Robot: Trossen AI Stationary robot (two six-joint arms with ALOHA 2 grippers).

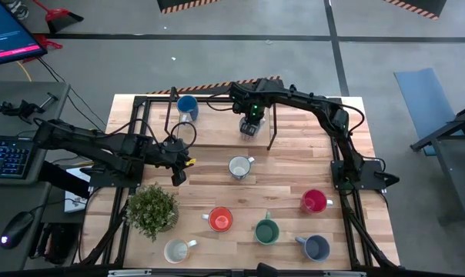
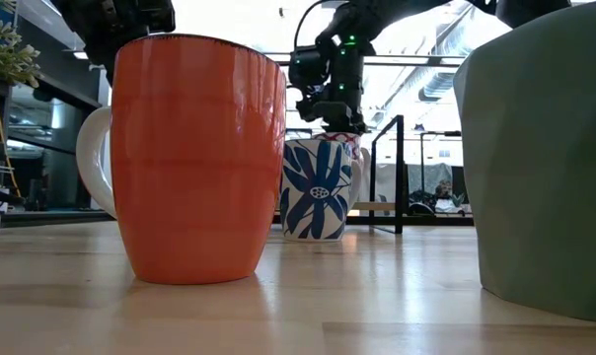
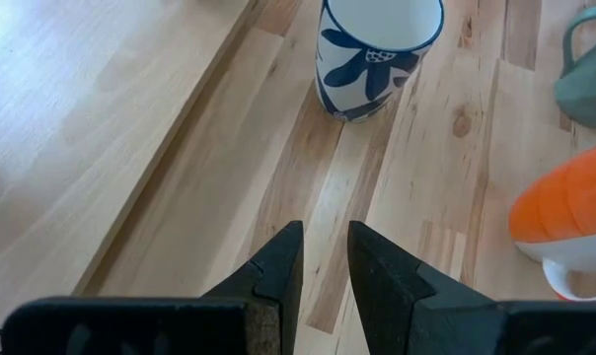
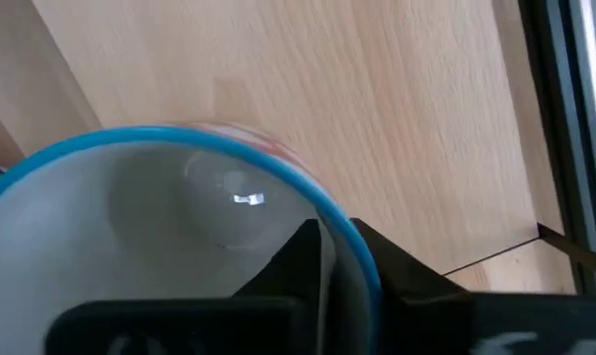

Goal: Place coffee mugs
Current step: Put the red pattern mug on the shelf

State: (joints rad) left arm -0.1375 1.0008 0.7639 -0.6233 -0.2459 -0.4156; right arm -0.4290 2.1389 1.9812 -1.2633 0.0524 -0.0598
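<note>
The left hand (image 1: 178,175) hangs over the desk (image 1: 217,150) beside the plant (image 1: 152,209), fingers slightly apart, holding nothing. Further right, the right hand (image 1: 252,123) pinches the rim of a red-patterned mug (image 2: 318,189) standing on the desk's far side

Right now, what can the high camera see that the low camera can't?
Only the high view: the red mug, slate-blue mug, cream mug and blue mug. Only the low view: the blue flower painted on the side of the flowered mug. Both: the orange mug, the green mug and that flowered mug.
</note>
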